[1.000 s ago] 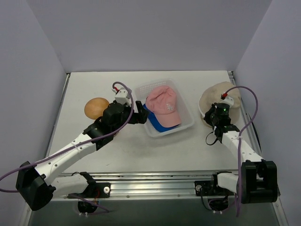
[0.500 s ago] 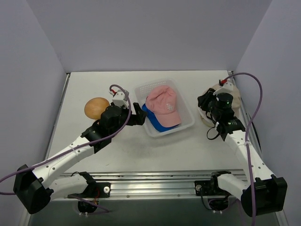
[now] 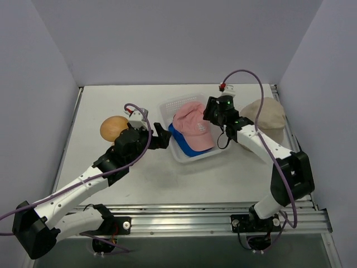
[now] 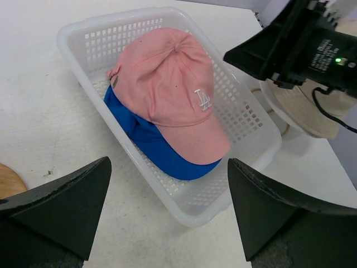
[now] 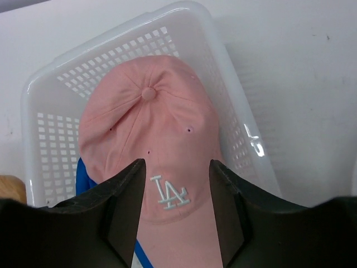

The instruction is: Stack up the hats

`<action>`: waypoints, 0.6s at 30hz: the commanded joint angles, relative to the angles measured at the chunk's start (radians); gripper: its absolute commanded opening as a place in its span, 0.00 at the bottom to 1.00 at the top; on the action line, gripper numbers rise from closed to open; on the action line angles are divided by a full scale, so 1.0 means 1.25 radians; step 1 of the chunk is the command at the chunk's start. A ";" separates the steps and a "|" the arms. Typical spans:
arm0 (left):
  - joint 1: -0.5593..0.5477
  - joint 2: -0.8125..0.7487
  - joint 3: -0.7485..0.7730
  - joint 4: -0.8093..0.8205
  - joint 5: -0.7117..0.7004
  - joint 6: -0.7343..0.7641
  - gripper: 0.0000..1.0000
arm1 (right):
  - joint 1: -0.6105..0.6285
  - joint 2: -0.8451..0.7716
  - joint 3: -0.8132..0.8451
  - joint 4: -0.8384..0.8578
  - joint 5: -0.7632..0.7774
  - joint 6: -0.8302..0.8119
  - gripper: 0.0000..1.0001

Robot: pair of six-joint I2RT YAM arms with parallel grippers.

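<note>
Fingers of the left gripper spread wide and released, gripping nothing, high over the table just off the left side of the basket and pointing across at it. Fingers of the right gripper likewise parted and unclenched, up over the basket's right half, aimed down at the pink cap. Hard to tell from any view whether those tips touch the fabric or hang just clear of it. Inside the basket, the pink cap crown up, button toward the basket's far end, brim toward its near right corner, white logo on the front panel framed between the right fingers. Directly beneath, the blue cap, covered for the most part, peeking out along the pink cap's left and near edges and pressed against the basket's near left wall. So, two hats already one on the other inside the basket. Outside it, off the right side and near but not touching, the beige hat, crown up on the table, partly behind the right arm. Under its brim, on the side facing the basket, a whitish edge, too little on show to say what. Off the basket's left side, well apart and beyond the left gripper, an orange-brown dome on the table. Basket itself flat on the table, turned at a slight angle.
</note>
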 commanded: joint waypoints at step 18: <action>0.001 -0.013 -0.002 0.055 -0.027 0.018 0.94 | 0.083 0.233 0.165 -0.004 0.155 -0.035 0.13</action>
